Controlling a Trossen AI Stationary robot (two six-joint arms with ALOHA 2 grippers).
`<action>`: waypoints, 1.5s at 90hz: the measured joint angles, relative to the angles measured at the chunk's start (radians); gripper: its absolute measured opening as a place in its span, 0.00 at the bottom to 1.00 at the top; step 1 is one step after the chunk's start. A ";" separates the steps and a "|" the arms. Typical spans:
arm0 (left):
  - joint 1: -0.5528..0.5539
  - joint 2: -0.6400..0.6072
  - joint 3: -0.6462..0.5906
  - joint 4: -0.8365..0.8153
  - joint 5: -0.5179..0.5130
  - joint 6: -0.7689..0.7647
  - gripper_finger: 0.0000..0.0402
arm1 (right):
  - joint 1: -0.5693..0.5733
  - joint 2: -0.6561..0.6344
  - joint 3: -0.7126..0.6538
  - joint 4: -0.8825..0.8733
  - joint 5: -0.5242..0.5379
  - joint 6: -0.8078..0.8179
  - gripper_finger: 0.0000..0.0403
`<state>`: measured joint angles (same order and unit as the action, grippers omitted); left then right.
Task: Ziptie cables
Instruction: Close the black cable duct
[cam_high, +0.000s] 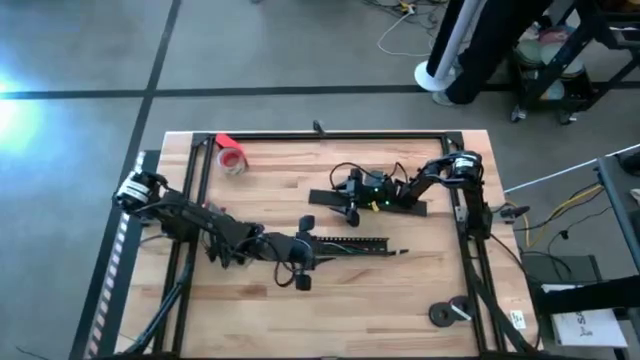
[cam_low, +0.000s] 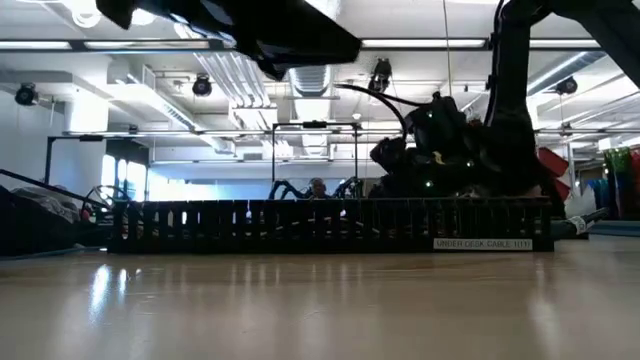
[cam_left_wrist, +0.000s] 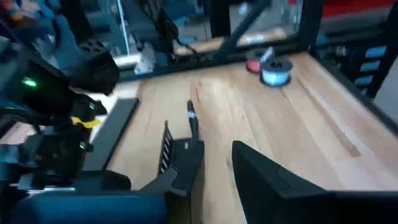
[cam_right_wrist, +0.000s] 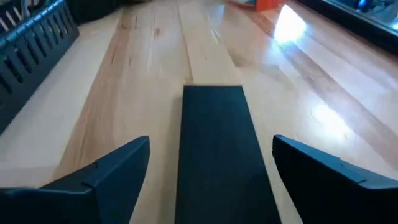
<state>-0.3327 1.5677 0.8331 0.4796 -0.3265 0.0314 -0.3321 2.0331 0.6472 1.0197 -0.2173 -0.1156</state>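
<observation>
A black slotted tray (cam_high: 350, 243) lies on the wooden table near the middle. Thin dark and green cables (cam_high: 345, 251) run along it, and their pale-tipped end (cam_left_wrist: 191, 115) sticks out past its right end. My left gripper (cam_high: 304, 252) (cam_left_wrist: 214, 149) is open at the tray's left end, but the tray is not between its fingers. My right gripper (cam_high: 335, 198) (cam_right_wrist: 211, 142) is open and low over a wide flat black strip (cam_right_wrist: 217, 143), its fingers on either side with gaps showing. No ziptie shows in any view. My left gripper has one finger (cam_left_wrist: 183, 163) right beside the slotted tray's left end (cam_left_wrist: 166, 149). I cannot tell whether it touches the tray.
A red tape roll (cam_high: 232, 157) lies at the far left. Another roll (cam_high: 450, 312) (cam_left_wrist: 273, 71) sits at the near right corner. Black frame rails (cam_high: 465, 230) run along the table's edges. A person (cam_high: 480, 45) stands beyond the far edge.
</observation>
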 joint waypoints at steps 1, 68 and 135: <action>0.000 -0.005 -0.011 0.016 0.000 0.000 0.16 | 0.000 0.002 0.006 -0.010 0.000 -0.002 0.81; 0.003 -0.031 -0.370 0.440 -0.032 -0.091 0.15 | 0.000 0.130 0.134 -0.132 -0.034 -0.046 0.53; 0.078 0.182 -0.163 0.205 -0.032 -0.213 0.62 | 0.019 -0.534 0.119 -0.770 0.041 -0.211 0.53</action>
<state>-0.2543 1.7500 0.6704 0.6846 -0.3581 -0.1817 -0.3133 1.4988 0.7666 0.2499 -0.1759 -0.3265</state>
